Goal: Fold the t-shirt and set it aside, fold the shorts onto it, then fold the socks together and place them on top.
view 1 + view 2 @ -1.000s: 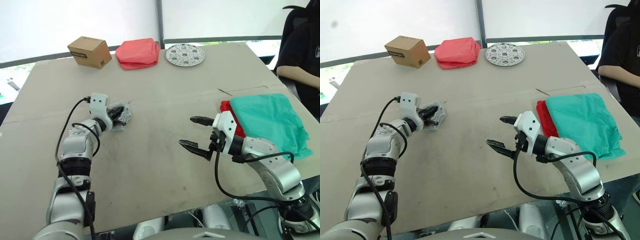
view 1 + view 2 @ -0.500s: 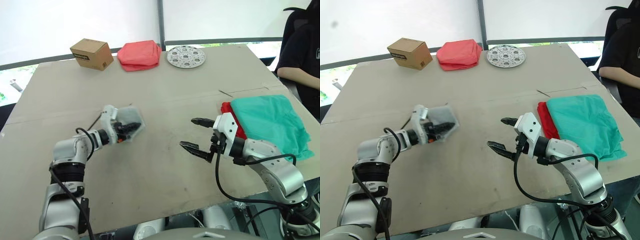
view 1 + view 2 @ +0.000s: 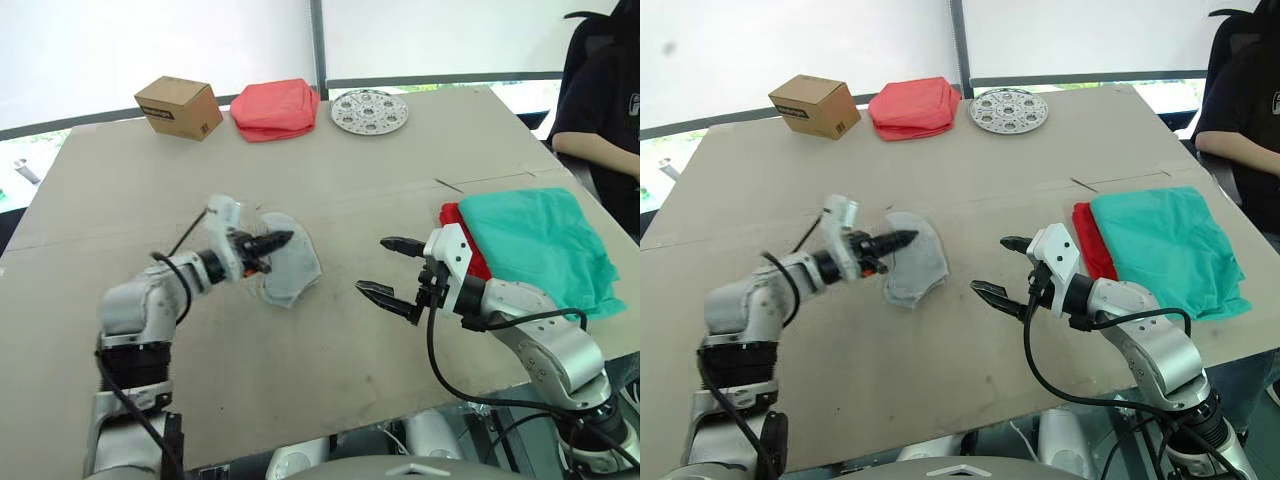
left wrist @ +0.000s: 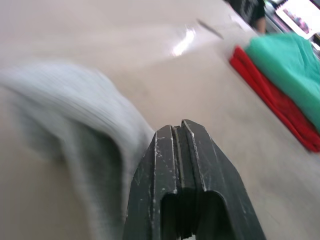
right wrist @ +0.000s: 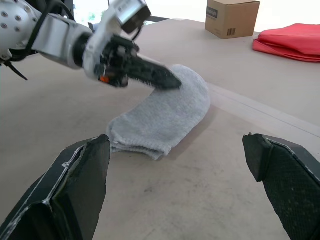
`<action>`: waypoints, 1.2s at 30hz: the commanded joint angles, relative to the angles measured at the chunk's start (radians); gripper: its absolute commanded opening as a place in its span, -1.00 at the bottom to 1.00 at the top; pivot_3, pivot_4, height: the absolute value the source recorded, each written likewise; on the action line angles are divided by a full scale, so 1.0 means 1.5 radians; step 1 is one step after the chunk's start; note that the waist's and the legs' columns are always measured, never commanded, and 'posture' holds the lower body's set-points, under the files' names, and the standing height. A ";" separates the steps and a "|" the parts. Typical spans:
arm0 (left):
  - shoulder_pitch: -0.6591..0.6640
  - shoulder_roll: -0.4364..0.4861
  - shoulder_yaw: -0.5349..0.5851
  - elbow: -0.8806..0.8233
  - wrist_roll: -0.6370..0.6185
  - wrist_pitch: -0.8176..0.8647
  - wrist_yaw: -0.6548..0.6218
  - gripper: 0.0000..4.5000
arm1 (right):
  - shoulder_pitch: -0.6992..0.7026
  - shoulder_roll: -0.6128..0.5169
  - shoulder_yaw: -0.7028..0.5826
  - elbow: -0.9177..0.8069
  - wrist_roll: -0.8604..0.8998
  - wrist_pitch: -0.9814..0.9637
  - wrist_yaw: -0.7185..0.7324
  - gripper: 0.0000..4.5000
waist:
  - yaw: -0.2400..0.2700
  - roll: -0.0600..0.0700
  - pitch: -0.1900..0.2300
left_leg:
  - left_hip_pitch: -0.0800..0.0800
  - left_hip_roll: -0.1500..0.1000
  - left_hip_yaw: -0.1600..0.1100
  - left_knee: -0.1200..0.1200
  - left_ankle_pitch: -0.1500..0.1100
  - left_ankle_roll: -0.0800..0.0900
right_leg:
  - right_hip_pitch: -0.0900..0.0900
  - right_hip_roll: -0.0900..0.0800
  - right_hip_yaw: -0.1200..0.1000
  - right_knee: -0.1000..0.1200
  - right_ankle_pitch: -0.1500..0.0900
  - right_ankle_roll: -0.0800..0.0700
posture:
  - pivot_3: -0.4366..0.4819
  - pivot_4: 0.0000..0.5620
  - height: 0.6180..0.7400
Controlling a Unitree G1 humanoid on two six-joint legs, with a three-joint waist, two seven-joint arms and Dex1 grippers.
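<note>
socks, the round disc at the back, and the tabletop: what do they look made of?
Socks: soft grey knit, likely cotton blend; fine ribbing shows and the cloth drapes limp from the left gripper.
Round disc: looks like silvery metal or glossy plastic, with a pattern of round holes or dimples; hard to say which.
Tabletop: matte tan board, probably cardboard or fibreboard; a seam and scuffs show.

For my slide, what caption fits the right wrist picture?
Open right gripper faces the grey socks, held by the shut left gripper.
</note>
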 commanded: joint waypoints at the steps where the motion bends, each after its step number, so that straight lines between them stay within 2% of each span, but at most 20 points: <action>1: -0.005 0.022 0.071 -0.027 -0.072 0.053 0.011 -0.16 | 0.004 0.003 0.002 -0.022 0.004 -0.013 0.000 1.00 | 0.000 0.000 0.000 | 0.000 0.000 0.000 0.000 0.000 0.000 | 0.000 0.000 0.000 0.000 0.000 0.000 | -0.05 -0.47 1.00; 5: -0.028 0.053 0.145 0.057 -0.100 0.127 0.075 0.66 | 0.008 0.004 0.004 -0.016 0.003 -0.021 0.006 1.00 | 0.000 0.000 0.000 | 0.000 0.000 0.000 0.000 0.000 0.000 | 0.000 0.000 0.000 0.000 -0.001 0.001 | -0.05 -0.47 1.00; 7: -0.017 0.073 0.133 0.075 -0.096 0.157 0.076 0.66 | 0.008 0.004 0.003 -0.012 0.003 -0.023 0.007 1.00 | -0.001 0.000 0.000 | 0.000 0.000 0.000 0.000 0.000 0.000 | 0.000 0.001 0.000 0.000 -0.001 0.002 | -0.05 -0.47 1.00; 11: 0.011 0.094 0.079 0.054 -0.070 0.123 0.039 0.66 | 0.007 0.003 0.001 -0.010 0.004 -0.025 0.011 1.00 | 0.001 0.000 0.001 | 0.000 0.000 0.000 0.000 0.000 0.000 | 0.000 0.000 0.000 0.000 0.000 0.000 | -0.05 -0.47 1.00; 17: 0.015 0.071 -0.026 0.028 -0.037 0.085 0.017 0.66 | 0.010 -0.001 -0.002 -0.012 0.004 -0.024 0.010 1.00 | 0.001 0.000 0.001 | 0.000 0.000 0.000 0.000 0.000 0.000 | 0.000 0.000 0.000 -0.001 0.000 0.000 | -0.05 -0.47 1.00; 23: 0.016 0.051 -0.100 0.019 -0.013 0.049 -0.005 0.66 | 0.015 -0.005 -0.004 -0.025 0.001 -0.018 -0.001 1.00 | 0.001 0.000 0.001 | 0.000 0.000 0.000 -0.001 0.000 0.000 | 0.000 0.000 0.000 -0.001 0.000 0.000 | -0.05 -0.47 1.00; 25: 0.006 0.043 -0.111 0.016 -0.014 0.031 -0.017 0.43 | 0.017 -0.006 -0.006 -0.031 0.001 -0.014 -0.008 1.00 | 0.001 0.000 0.001 | 0.000 0.000 0.000 -0.001 0.000 0.000 | 0.000 0.000 0.000 -0.001 0.000 0.000 | -0.05 -0.47 1.00; 27: 0.006 0.048 -0.125 0.007 -0.009 -0.010 -0.058 0.10 | 0.018 -0.006 -0.007 -0.037 0.002 -0.011 -0.015 1.00 | 0.001 0.000 0.001 | 0.000 0.000 0.000 -0.001 0.000 0.000 | 0.000 0.000 0.000 -0.001 0.000 0.000 | -0.05 -0.47 1.00; 29: 0.009 0.052 -0.129 -0.001 -0.012 -0.037 -0.092 -0.38 | 0.018 -0.006 -0.009 -0.040 0.004 -0.008 -0.019 1.00 | 0.001 0.000 0.001 | 0.000 0.000 0.000 -0.001 0.000 0.000 | 0.000 0.000 0.000 -0.001 0.000 0.000 | -0.05 -0.47 1.00; 32: 0.000 0.037 -0.101 -0.006 -0.043 -0.056 -0.112 -0.99 | 0.018 -0.006 -0.010 -0.042 0.005 -0.007 -0.024 1.00 | 0.001 0.000 0.002 | -0.001 0.000 0.000 -0.001 0.000 0.000 | 0.000 0.000 -0.001 -0.001 -0.001 -0.002 | -0.05 -0.47 1.00; 36: -0.018 0.020 -0.090 -0.006 -0.037 -0.107 -0.116 -0.99 | 0.015 -0.006 -0.012 -0.039 0.002 -0.010 -0.025 1.00 | 0.002 0.000 0.002 | -0.001 0.000 0.000 -0.001 0.000 0.000 | 0.000 0.000 -0.001 -0.002 -0.001 -0.001 | -0.05 -0.47 1.00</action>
